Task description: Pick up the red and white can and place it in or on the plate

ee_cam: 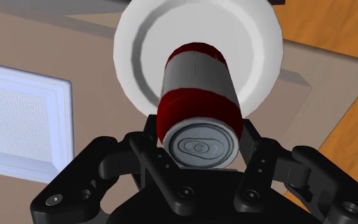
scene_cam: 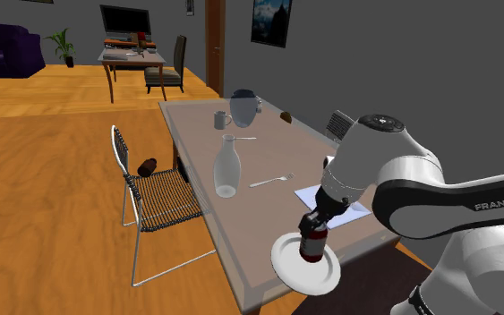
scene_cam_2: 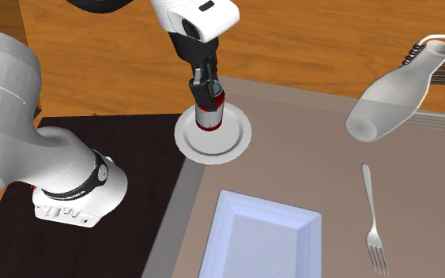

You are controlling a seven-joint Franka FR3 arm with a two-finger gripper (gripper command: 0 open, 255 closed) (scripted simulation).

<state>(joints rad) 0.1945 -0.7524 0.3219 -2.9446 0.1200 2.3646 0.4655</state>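
Note:
A red and white can (scene_cam: 312, 245) (scene_cam_2: 209, 110) (ee_cam: 199, 89) stands upright over the middle of a white plate (scene_cam: 286, 261) (scene_cam_2: 235, 139) (ee_cam: 260, 38). The plate lies on the table's near corner, its rim jutting past the edge. My black gripper (scene_cam: 318, 224) (scene_cam_2: 205, 82) (ee_cam: 201, 145) comes down from above and is shut on the can's upper part, one finger on each side. Whether the can's base touches the plate I cannot tell.
A pale blue rectangular tray (scene_cam_2: 264, 237) (ee_cam: 18, 121) lies beside the plate. Further along the table are a fork (scene_cam: 272, 181) (scene_cam_2: 373, 221), a clear glass carafe (scene_cam: 226, 167) (scene_cam_2: 394, 95), a mug (scene_cam: 221, 119) and a jug (scene_cam: 243, 107). A wire chair (scene_cam: 151, 201) stands alongside the table.

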